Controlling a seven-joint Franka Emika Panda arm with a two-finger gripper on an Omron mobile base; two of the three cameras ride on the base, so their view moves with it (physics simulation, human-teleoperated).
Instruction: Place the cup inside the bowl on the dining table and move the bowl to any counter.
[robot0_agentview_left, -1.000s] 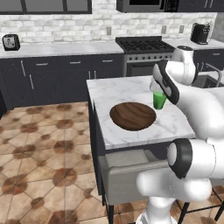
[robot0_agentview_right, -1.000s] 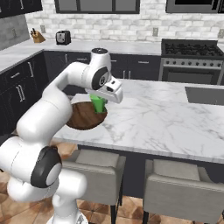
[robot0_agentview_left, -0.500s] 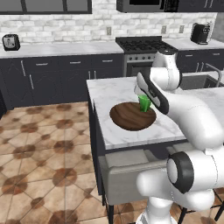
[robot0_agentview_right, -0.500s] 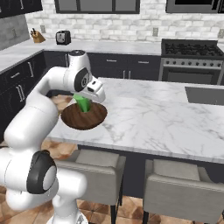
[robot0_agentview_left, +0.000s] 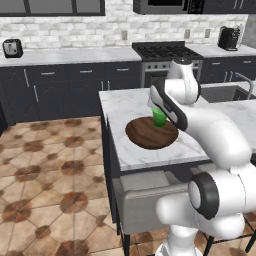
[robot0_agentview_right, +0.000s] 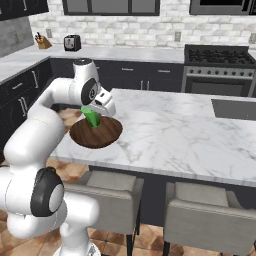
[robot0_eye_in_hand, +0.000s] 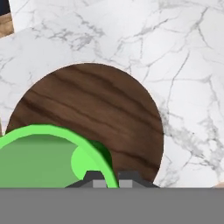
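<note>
Your claw (robot0_eye_in_hand: 106, 177) is clamped on the cup's (robot0_agentview_left: 159, 117) rim, holding it over the bowl (robot0_agentview_left: 151, 134) at frame centre; release and the bowl's transfer remain.

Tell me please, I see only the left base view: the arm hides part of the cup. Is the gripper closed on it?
Observer: Yes. In the hand view the gripper is shut on the cup, its fingertips pinching the green rim.
Operator: Is the cup above the bowl or beside it?
Observer: Above it. The hand view looks down past the cup onto the bowl.
Operator: Is the cup upright?
Observer: No. In the right base view the cup leans, its top tilted away from the gripper.
Operator: Where does the bowl sit on the dining table?
Observer: The right base view shows the bowl at the corner of the dining table.
</note>
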